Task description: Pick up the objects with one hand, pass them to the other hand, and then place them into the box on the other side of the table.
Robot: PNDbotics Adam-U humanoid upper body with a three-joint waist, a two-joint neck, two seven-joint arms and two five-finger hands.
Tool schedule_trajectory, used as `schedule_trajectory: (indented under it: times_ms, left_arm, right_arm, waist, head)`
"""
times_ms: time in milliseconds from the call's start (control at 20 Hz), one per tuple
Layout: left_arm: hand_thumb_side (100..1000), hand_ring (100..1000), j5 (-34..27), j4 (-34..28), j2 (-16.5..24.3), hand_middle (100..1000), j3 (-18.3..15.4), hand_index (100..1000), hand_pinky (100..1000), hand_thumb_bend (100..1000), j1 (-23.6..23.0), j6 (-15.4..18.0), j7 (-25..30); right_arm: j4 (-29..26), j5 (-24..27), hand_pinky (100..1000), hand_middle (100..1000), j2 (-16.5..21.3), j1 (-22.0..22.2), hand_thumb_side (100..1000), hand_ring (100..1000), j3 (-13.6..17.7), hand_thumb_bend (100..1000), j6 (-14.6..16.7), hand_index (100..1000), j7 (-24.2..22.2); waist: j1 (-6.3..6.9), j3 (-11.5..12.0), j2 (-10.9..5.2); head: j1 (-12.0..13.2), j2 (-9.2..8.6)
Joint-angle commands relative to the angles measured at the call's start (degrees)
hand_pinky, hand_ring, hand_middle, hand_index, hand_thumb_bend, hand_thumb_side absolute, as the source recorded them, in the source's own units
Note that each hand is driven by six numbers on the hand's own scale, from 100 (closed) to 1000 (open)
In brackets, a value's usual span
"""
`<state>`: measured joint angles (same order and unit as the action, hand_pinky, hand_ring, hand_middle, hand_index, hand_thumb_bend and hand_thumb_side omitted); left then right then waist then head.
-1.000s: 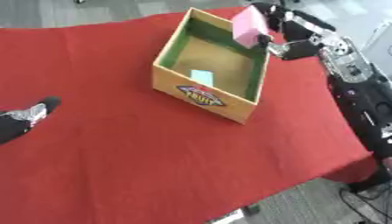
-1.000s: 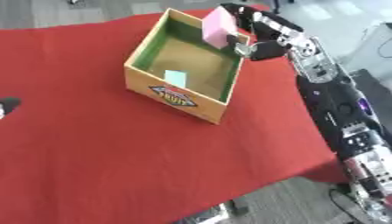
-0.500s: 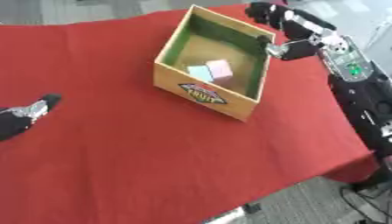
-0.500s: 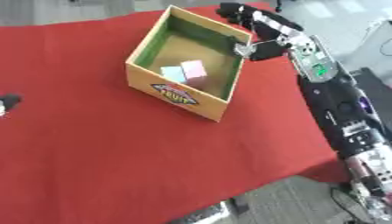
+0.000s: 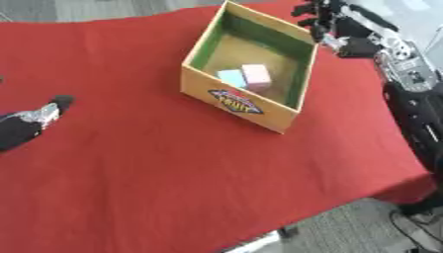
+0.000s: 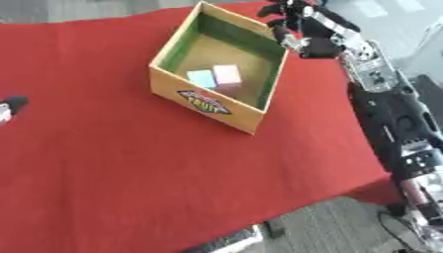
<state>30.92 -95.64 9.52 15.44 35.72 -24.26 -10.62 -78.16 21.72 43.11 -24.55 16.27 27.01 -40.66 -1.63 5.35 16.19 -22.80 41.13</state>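
— Since a second ago, what changed?
— That pink block (image 5: 256, 75) has left the right hand (image 5: 322, 22) and lies inside the box (image 5: 245, 101), touching a light blue block (image 5: 231, 77), below and left of that hand.
— And the hands?
— Right hand hangs empty, fingers spread, by the box's far corner. Left hand (image 5: 39, 116) hangs open above the red surface (image 5: 155, 163), well apart.

The right arm reaches in from the right edge toward the upper right, wrist bent. Its right hand (image 5: 325, 20) is empty, fingers (image 6: 279, 11) relaxed and spread. The left hand (image 5: 30, 121) is held above the table at the left edge; its fingers are hard to make out.
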Motion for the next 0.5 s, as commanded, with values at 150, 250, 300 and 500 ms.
schedule_trajectory:
  times_ms: [150,250,300,500]
  left_arm:
    - [354,636,-1.2,-3.6,2.8,568,-2.4,841,711,723,1.0,-0.9,-1.6]
    - [353,645,-1.8,-5.0,4.7,580,-3.5,838,715,725,1.2,-1.6,-2.1]
    - [348,649,-2.0,-5.8,5.9,585,-4.0,836,716,733,1.4,-1.9,-2.2]
    - [331,665,-2.2,-8.9,11.7,605,-5.7,836,725,765,2.3,-3.6,-1.1]
  right_arm:
    - [-8.8,16.3,907,842,4.4,4.0,470,1000,4.8,100,-2.4,1000,-0.9]
    - [-10.9,20.0,911,860,5.1,7.0,470,1000,7.1,100,-4.1,1000,1.3]
    - [-11.9,21.5,911,868,5.2,8.5,470,1000,8.2,100,-4.7,1000,2.3]
    - [-15.7,24.2,902,875,5.0,14.0,470,1000,12.3,100,-5.0,1000,6.5]
  waist:
    - [0.55,-0.7,-2.07]
    - [0.97,-0.9,-2.31]
    - [1.20,-1.0,-2.40]
    - [1.95,-1.4,-2.45]
  head:
    - [8.0,-1.35]
    - [10.2,-1.58]
    - [11.0,-1.65]
    - [13.0,-2.02]
